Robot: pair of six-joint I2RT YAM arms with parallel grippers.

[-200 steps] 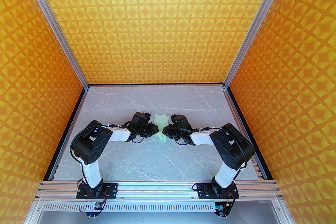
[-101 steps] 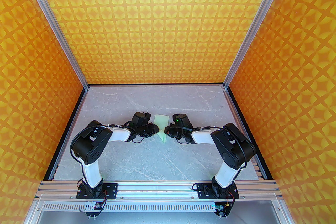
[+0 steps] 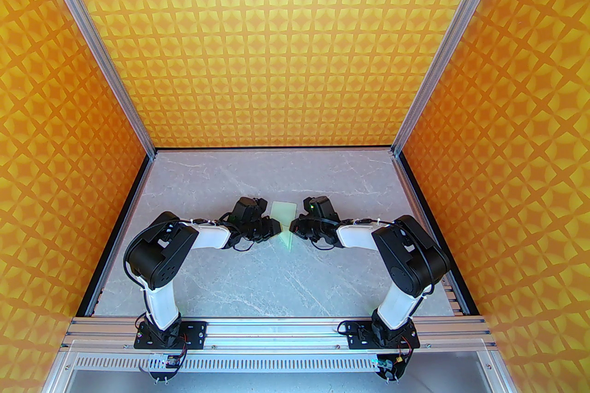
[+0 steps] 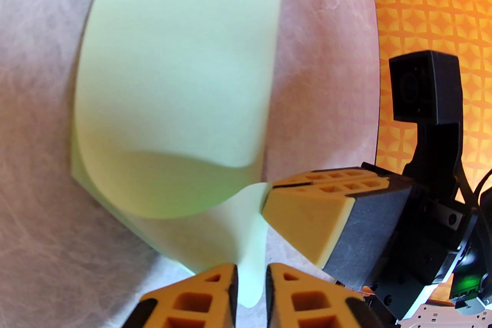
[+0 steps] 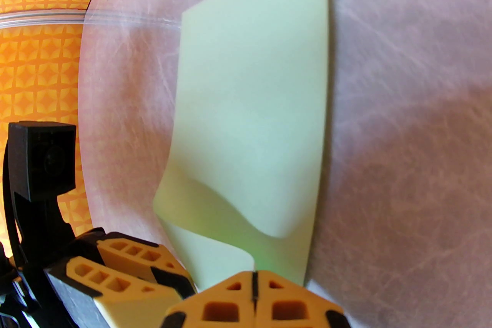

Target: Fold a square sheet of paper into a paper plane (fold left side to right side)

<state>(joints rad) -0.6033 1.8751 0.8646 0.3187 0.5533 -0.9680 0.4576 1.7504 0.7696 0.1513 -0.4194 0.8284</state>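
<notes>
The square sheet of paper (image 3: 283, 212) is pale mint green and lies mid-table, partly folded, with its near part curled up off the table. In the left wrist view the sheet (image 4: 177, 69) tapers down into my left gripper (image 4: 250, 292), which is slightly open around its near end. My right gripper (image 4: 271, 188) is shut on a raised corner of the same flap. The right wrist view shows the sheet (image 5: 253, 107) curling down to the shut right gripper (image 5: 253, 280), with the left fingers (image 5: 115, 282) close beside it. Seen from above, the left gripper (image 3: 278, 227) and right gripper (image 3: 292, 227) nearly meet over the paper.
The grey marble table (image 3: 258, 280) is bounded by orange patterned walls (image 3: 276, 59) at the back and both sides. An aluminium rail (image 3: 276, 329) carries the arm bases along the near edge.
My right gripper has drifted slightly right and away from the bases, drawing the raised flap with it. The left arm has barely moved.
</notes>
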